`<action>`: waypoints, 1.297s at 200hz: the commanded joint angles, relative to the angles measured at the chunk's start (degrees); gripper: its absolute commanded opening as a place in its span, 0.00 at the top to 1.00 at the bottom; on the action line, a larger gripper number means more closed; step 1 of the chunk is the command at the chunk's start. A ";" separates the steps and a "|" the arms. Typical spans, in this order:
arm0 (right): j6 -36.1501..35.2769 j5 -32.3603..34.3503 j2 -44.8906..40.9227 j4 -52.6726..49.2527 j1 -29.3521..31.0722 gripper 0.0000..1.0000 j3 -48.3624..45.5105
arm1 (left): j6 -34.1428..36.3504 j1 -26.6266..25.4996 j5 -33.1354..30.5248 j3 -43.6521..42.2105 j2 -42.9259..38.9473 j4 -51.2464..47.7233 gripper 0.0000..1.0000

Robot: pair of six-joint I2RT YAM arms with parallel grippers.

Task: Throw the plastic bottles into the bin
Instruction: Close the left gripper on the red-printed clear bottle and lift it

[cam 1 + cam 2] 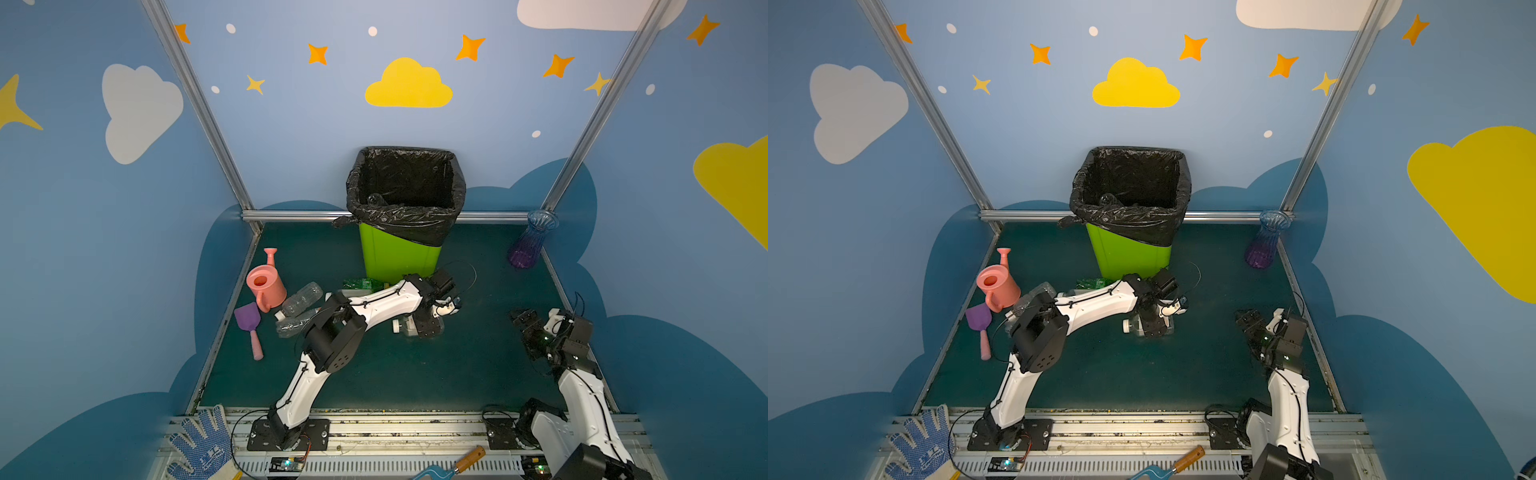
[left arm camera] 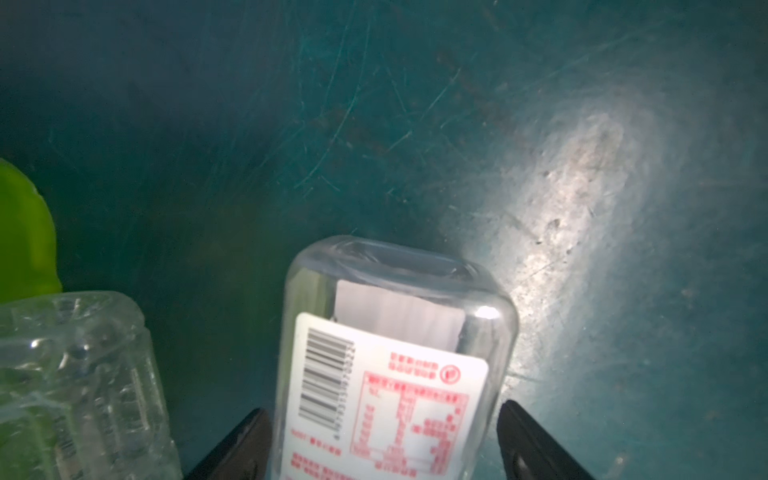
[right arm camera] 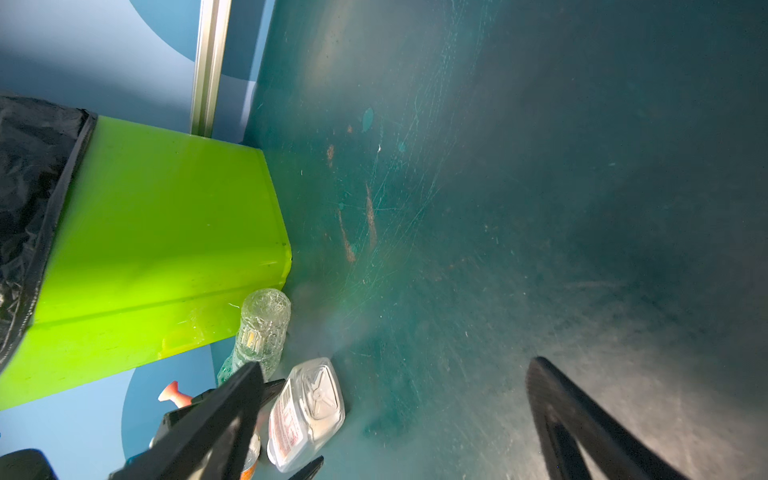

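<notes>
Lying between left fingers (image 2: 534, 446): labelled clear bottle (image 2: 395, 374), on table (image 2: 415, 124); contact unclear.

We catch white label (image 2: 386, 399) on clear bottle (image 2: 395, 332): black barcode (image 2: 326, 382) down one edge, digits beside it too blurred. Red boxed table (image 2: 409, 419), rows of red characters, circled red mark (image 2: 450, 374), none legible to us. Right wrist view, same label (image 3: 286, 419): red print, unreadable.

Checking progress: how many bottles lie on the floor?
5: a clear bottle and a crushed clear bottle beside the pink watering can, a green bottle and another clear bottle at the foot of the bin, a labelled bottle straddled by the left gripper. The left arm may hide more.
</notes>
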 commanded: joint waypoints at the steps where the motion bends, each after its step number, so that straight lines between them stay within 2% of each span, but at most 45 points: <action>1: -0.38 -0.94 0.32 -0.69 -0.43 0.03 -0.11 | 1.86 -0.12 -0.92 2.58 0.07 -3.01 0.16; 36: -0.68 -0.94 0.22 -0.86 -0.57 0.03 -0.24 | 4.85 -0.12 -1.17 5.93 4.20 -7.33 0.19; 96: -0.24 -1.29 0.56 -0.07 -0.89 0.03 -0.82 | 6.18 -0.19 -0.56 7.83 6.13 -10.01 0.23; 116: -0.25 -1.68 0.66 -0.23 -1.01 0.03 -0.97 | 5.95 -0.17 -0.56 8.55 6.47 -10.69 0.29; 131: -0.25 -1.72 0.40 -0.34 -1.18 0.03 -1.03 | 5.47 -0.12 -0.03 9.04 6.10 -10.60 0.38; 154: -0.32 -1.84 -0.12 -0.43 -1.29 0.03 -1.17 | 3.99 -0.05 2.94 10.62 4.19 -10.23 0.49; 190: -0.08 -2.20 -0.38 -0.04 -1.47 0.03 -0.81 | 1.25 0.64 7.18 13.73 -4.52 -7.05 0.54; 224: 0.72 -2.57 0.38 1.12 -1.46 0.03 0.06 | 0.20 0.58 8.45 18.44 -19.58 -0.41 0.56; 236: 1.05 -3.08 1.00 1.56 -1.46 0.03 0.48 | -0.09 0.60 7.39 17.51 -26.33 5.93 0.55; 259: 1.33 -4.40 2.10 1.94 -1.46 0.03 1.61 | 2.62 0.66 4.09 9.81 -40.02 26.10 0.54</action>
